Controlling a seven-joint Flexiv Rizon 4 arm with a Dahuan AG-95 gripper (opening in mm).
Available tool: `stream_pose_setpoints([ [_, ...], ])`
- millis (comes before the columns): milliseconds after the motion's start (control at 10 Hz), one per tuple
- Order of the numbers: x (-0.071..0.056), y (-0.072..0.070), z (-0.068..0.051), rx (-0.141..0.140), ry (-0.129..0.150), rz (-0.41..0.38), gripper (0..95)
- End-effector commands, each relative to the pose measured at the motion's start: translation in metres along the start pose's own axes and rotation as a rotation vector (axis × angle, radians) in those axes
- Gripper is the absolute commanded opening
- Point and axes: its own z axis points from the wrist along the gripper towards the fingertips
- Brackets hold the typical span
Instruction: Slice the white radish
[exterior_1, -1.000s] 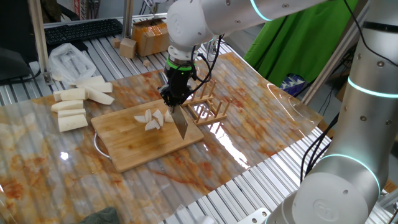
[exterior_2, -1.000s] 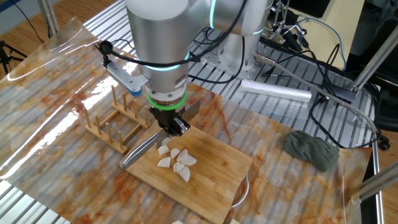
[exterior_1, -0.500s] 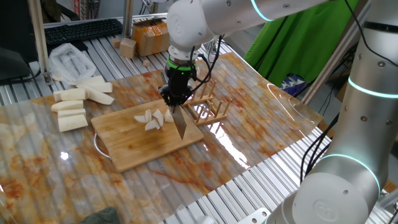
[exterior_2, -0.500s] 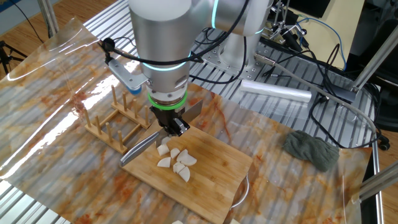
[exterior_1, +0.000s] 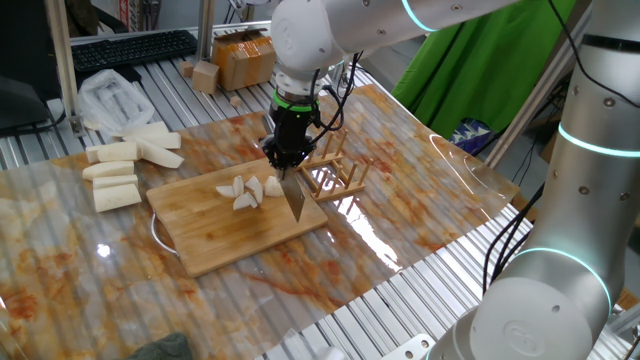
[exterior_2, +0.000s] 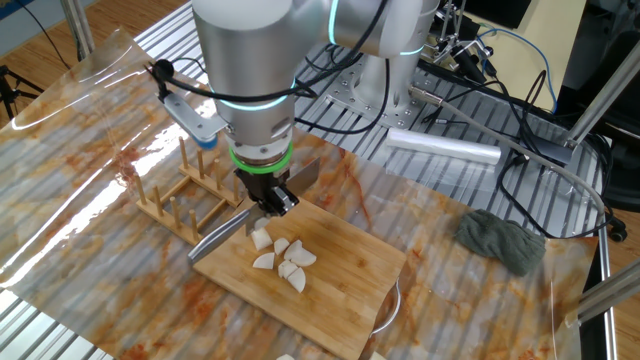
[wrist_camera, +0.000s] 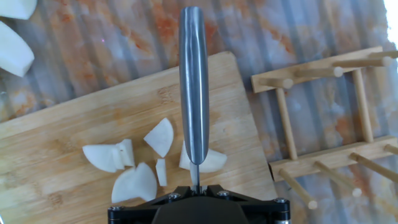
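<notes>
The white radish lies as a few thin pale slices (exterior_1: 248, 190) on the wooden cutting board (exterior_1: 225, 240). The slices also show in the other fixed view (exterior_2: 281, 259) and in the hand view (wrist_camera: 138, 163). My gripper (exterior_1: 284, 160) is shut on the blade of a knife (exterior_1: 294, 200), next to its handle. It stands just beside the slices, on the side towards the rack. In the hand view the steel handle (wrist_camera: 194, 87) runs along the board's right part (wrist_camera: 50, 143), over one slice. In the other fixed view the handle (exterior_2: 220, 237) points off the board's left edge (exterior_2: 345, 290).
A wooden peg rack (exterior_1: 336, 172) stands right next to the board, close to the gripper. Longer white radish sticks (exterior_1: 120, 165) and a plastic bag (exterior_1: 108, 95) lie at the far left. A grey cloth (exterior_2: 500, 242) and a film roll (exterior_2: 442, 149) lie on the other side.
My gripper and the knife have shifted slightly towards the rack side of the board. The slices have not moved.
</notes>
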Motion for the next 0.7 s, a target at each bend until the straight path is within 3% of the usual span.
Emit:
stream_pose_setpoints([
  [100, -0.0006, 0.0014, 0.0001, -0.008, 0.007, 0.006, 0.0],
  [700, -0.0005, 0.0037, 0.0021, -0.009, 0.008, 0.004, 0.0],
])
